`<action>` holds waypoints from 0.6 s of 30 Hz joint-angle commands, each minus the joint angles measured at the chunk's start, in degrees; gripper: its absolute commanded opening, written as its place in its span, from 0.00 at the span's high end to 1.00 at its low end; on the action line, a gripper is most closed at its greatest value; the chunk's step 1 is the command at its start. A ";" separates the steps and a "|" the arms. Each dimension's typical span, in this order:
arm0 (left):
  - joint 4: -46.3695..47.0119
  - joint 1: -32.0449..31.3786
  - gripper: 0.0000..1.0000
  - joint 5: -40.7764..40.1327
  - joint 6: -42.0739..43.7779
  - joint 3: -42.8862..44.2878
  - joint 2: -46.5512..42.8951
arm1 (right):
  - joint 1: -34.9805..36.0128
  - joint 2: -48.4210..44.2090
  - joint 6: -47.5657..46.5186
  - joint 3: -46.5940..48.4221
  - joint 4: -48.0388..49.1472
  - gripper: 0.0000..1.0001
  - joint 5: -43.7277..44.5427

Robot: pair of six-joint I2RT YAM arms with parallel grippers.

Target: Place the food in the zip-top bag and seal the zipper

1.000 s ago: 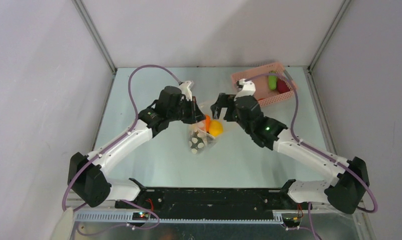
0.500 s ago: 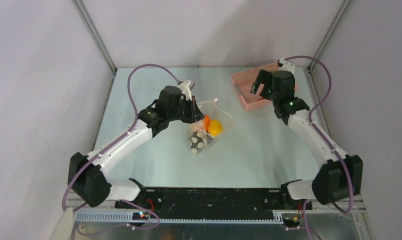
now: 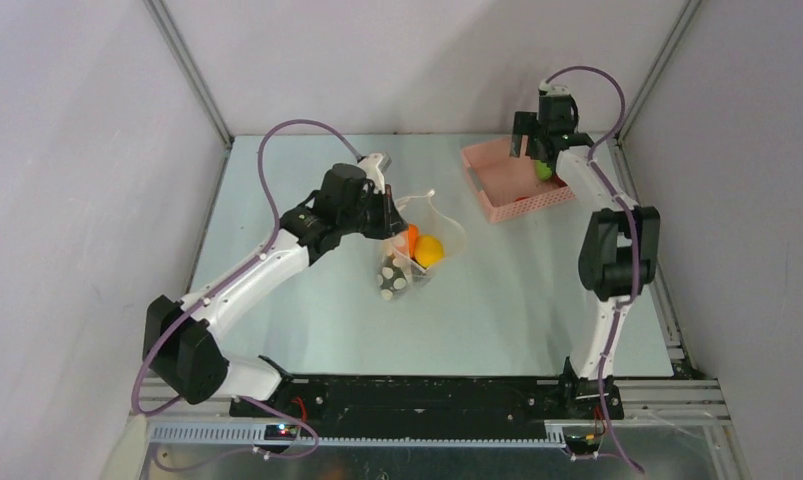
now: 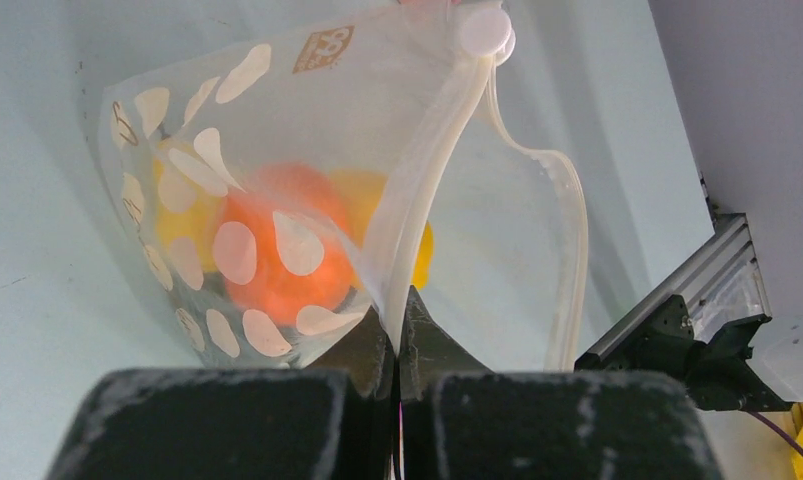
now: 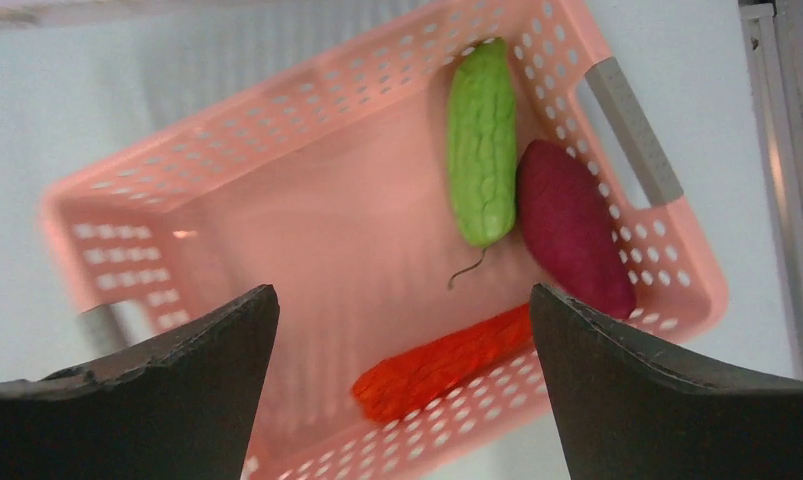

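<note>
left gripper (image 4: 398, 318) clamped on zipper (image 4: 432, 150), right gripper (image 5: 402, 300) wide apart above pink basket (image 5: 177, 170)

Light: bright, even, from above.
Shadows: faint, soft-edged on the table (image 3: 497, 300).
Blur: orange toy fruit (image 4: 277, 265) hazy; pink basket (image 5: 87, 235) left rim smeared.

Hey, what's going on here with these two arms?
The left gripper is shut on the bag at its mouth, with the zipper unsealed; an orange piece and a yellow piece are inside. The right gripper, open, hovers over the basket, which holds a green piece, a dark red piece and an orange-red piece.
</note>
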 commanded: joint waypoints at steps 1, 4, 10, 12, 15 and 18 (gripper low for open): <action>0.03 0.63 1.00 -1.15 1.70 3.67 0.81 | -3.43 7.92 -8.17 7.97 -0.79 0.01 -1.31; -1.00 0.90 1.00 -1.04 1.76 4.95 2.26 | -4.82 11.97 -8.55 11.62 -0.45 0.01 -1.87; -2.19 0.94 1.00 -1.05 1.34 7.12 5.13 | -5.90 20.04 -14.88 17.68 2.12 0.03 -3.60; -2.71 0.98 1.00 -0.78 1.26 8.06 6.19 | -6.13 22.71 -16.72 19.06 3.33 0.04 -2.78; -2.85 1.03 1.00 -0.66 1.20 8.80 7.00 | -6.17 24.30 -19.09 19.46 5.81 0.06 -3.37; -3.37 0.99 1.00 -0.63 1.09 9.83 7.94 | -6.17 25.65 -20.94 19.47 8.76 0.07 -5.38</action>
